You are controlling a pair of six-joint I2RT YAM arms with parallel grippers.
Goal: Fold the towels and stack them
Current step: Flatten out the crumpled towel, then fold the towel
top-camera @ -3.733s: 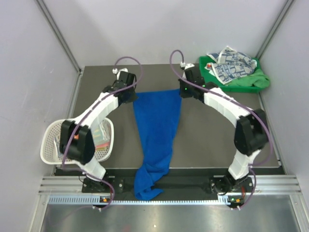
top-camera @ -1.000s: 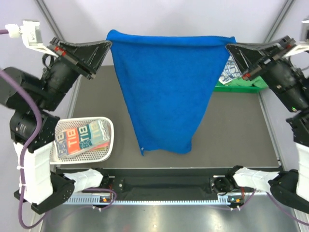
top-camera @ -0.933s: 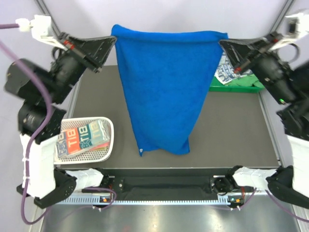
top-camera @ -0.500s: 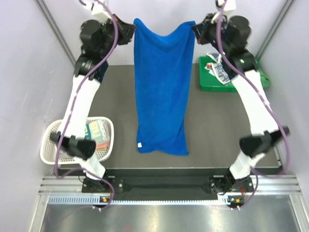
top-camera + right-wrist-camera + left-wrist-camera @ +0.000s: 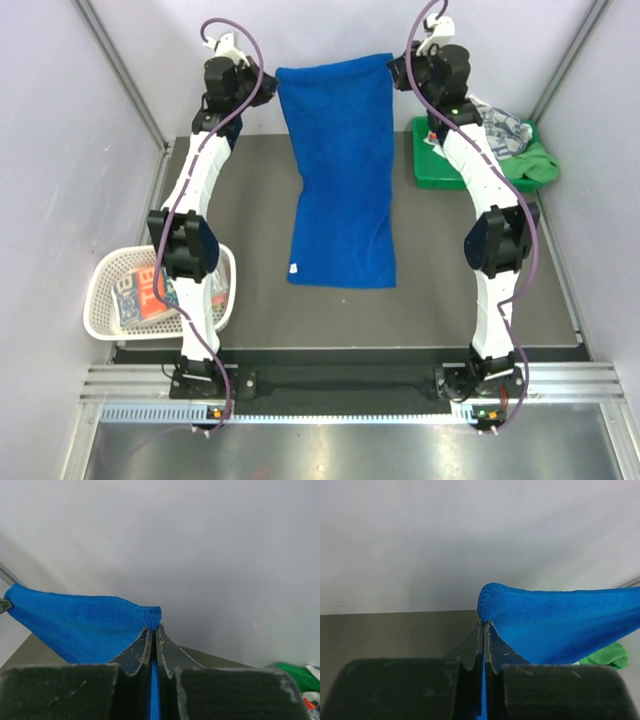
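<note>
Pinching blue towel (image 5: 340, 170) at its two far corners w/ left gripper (image 5: 268, 85) and right gripper (image 5: 397, 70), both clamped fully onto the hem (no gap seen in either wrist view). Hangs from there w/ long axis running front-to-back, sloping down toward the bases, near end apparently resting on table (image 5: 450, 260) approx. mid-way. Reaching high & far back w/ both arms, nearly full stretch, equally near the cloth. Next, probably: lowering far edge to lay it flat for folding.

A dark grey matte tabletop (image 5: 450, 290) is enclosed on three sides by pale, lavender-tinted walls (image 5: 50, 150). Slanted aluminium struts (image 5: 120, 75) rise from its far corners. A ribbed aluminium rail (image 5: 600, 380) runs along its near edge, with a brushed metal sheet (image 5: 340, 450) below. The light is even.
</note>
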